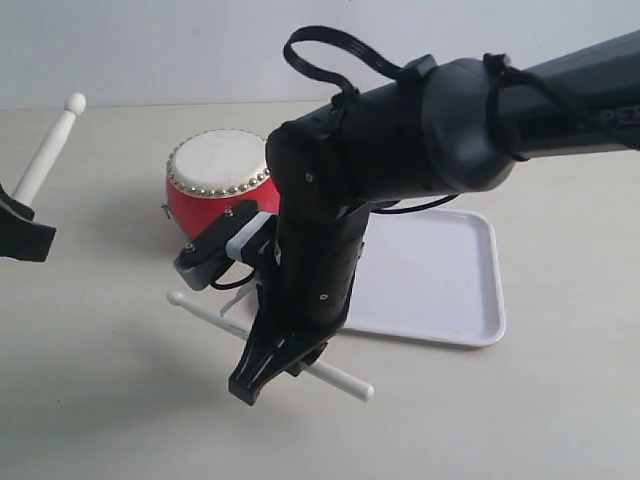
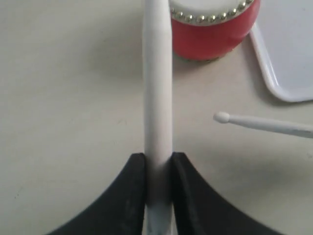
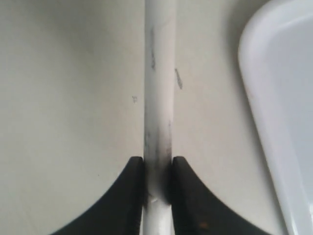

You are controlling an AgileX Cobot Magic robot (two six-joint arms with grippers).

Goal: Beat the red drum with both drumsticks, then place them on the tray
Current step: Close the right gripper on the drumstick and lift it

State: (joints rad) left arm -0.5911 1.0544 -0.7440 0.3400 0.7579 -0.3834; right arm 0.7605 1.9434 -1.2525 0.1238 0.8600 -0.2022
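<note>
Left gripper (image 2: 157, 164) pinches a stick (image 2: 157, 88) raised toward the drum (image 2: 212, 34); right gripper (image 3: 157, 169) clamps the other stick (image 3: 159, 73) low, likely readying a beat.

Red drum (image 1: 205, 205), white tray (image 1: 440, 280)

Surface (image 1: 100, 380) left of the red drum (image 1: 210, 160) lies open. Right arm (image 1: 320, 250) hangs across the drum's front; tray (image 1: 440, 270) close beside.
</note>
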